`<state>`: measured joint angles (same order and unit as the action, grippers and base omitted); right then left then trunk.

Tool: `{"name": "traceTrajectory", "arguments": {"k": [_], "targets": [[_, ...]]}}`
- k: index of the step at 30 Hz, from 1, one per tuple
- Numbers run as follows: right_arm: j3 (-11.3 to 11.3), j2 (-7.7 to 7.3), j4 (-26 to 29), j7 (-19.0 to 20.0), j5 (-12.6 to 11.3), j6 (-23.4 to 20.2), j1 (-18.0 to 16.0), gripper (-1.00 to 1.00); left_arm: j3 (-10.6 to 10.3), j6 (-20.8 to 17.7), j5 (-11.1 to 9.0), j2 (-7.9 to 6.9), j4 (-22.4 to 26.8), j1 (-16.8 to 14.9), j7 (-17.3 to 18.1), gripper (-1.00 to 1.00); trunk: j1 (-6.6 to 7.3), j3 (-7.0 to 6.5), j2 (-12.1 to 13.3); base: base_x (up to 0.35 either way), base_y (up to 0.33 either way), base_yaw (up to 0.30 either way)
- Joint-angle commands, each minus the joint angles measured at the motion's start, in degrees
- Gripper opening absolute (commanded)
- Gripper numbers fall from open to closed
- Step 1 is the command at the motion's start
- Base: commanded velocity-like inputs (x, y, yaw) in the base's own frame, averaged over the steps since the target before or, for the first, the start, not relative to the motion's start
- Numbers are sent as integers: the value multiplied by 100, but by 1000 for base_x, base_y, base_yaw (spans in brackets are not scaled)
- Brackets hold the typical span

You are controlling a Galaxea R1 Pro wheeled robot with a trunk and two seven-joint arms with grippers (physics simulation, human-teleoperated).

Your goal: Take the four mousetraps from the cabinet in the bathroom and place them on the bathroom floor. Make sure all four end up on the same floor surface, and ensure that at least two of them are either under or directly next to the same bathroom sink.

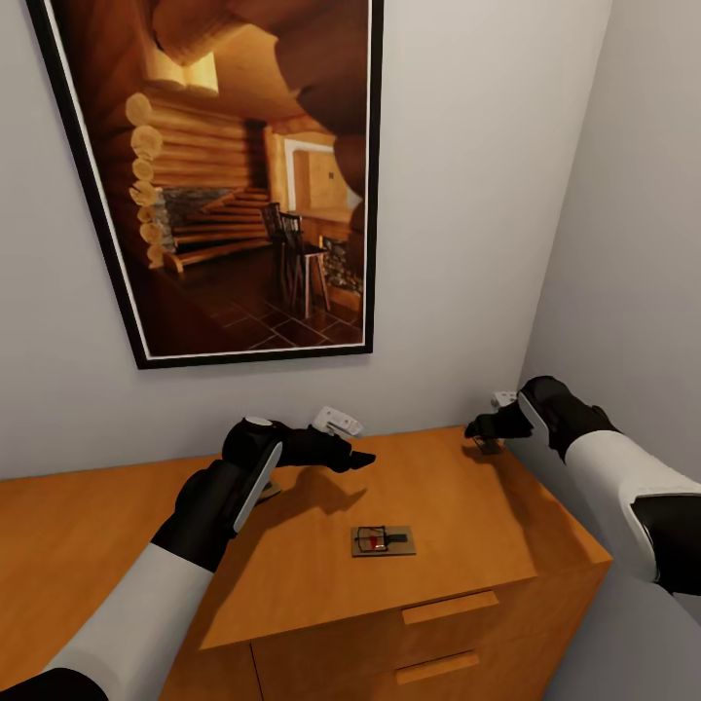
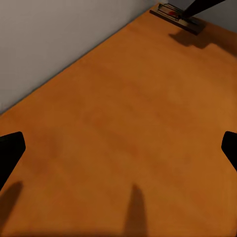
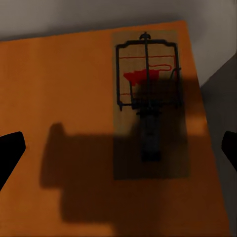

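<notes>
Hovering over the cabinet (image 1: 292,545), we spread both grippers. One mousetrap (image 3: 150,103) lies flat under our right gripper (image 1: 484,428); another mousetrap (image 1: 383,540) sits ahead of our left gripper (image 1: 355,458). No writing readable.

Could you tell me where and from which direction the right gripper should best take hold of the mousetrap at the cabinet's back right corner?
The mousetrap lies flat on the cabinet top, right under the open right gripper. Probably best to come straight down and pinch the board's two long edges, across its narrow width. Its flat pose leaves only thin edges to grip, and the wire spring and red mark occupy the top face.
</notes>
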<state>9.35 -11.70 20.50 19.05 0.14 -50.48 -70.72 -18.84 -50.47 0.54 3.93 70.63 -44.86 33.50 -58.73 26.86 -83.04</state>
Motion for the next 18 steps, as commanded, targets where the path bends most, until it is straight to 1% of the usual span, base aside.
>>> {"name": "traceTrajectory", "arguments": {"k": [1,18], "targets": [[45,-6,6,43,5,4,-4,100,3,-33,7,2,3,-5,20,100,0,7,-4,0,0,0],[82,-23,5,139,2,120,-4,100,3,-33,7,2,3,-5,20,100,0,7,-4,0,0,0]]}}
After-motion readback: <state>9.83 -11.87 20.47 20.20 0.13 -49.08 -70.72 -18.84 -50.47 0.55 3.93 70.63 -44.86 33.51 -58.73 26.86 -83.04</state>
